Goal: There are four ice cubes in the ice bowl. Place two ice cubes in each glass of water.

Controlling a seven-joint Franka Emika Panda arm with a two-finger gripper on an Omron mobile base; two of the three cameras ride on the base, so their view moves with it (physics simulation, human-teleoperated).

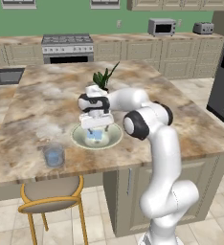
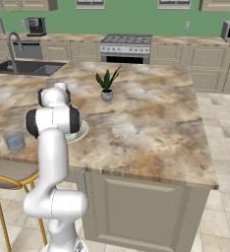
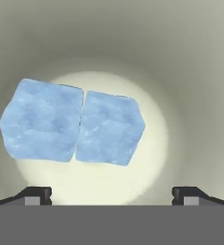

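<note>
The ice bowl (image 1: pixel 115 139) sits near the counter's front edge, cream-green and shallow. My gripper (image 1: pixel 96 130) hangs straight down into it, jaws open wide. In the hand view two light-blue ice cubes (image 3: pixel 43 120) (image 3: pixel 110 128) lie side by side, touching, on the bowl's pale floor (image 3: pixel 147 172), just above and between my fingertips (image 3: pixel 37 195). Nothing is held. One glass of water (image 1: pixel 53 156) stands left of the bowl by the front edge; it shows too at the left of the right base view as a bluish glass of water (image 2: pixel 14 140). My arm hides most of the bowl (image 2: pixel 82 130) there.
A small potted plant (image 1: pixel 103 79) stands behind the bowl on the island. A sink (image 1: pixel 4 76) is set in the far left counter. A yellow-framed stool (image 1: pixel 49 194) stands below the front edge. Stove and microwave line the back wall.
</note>
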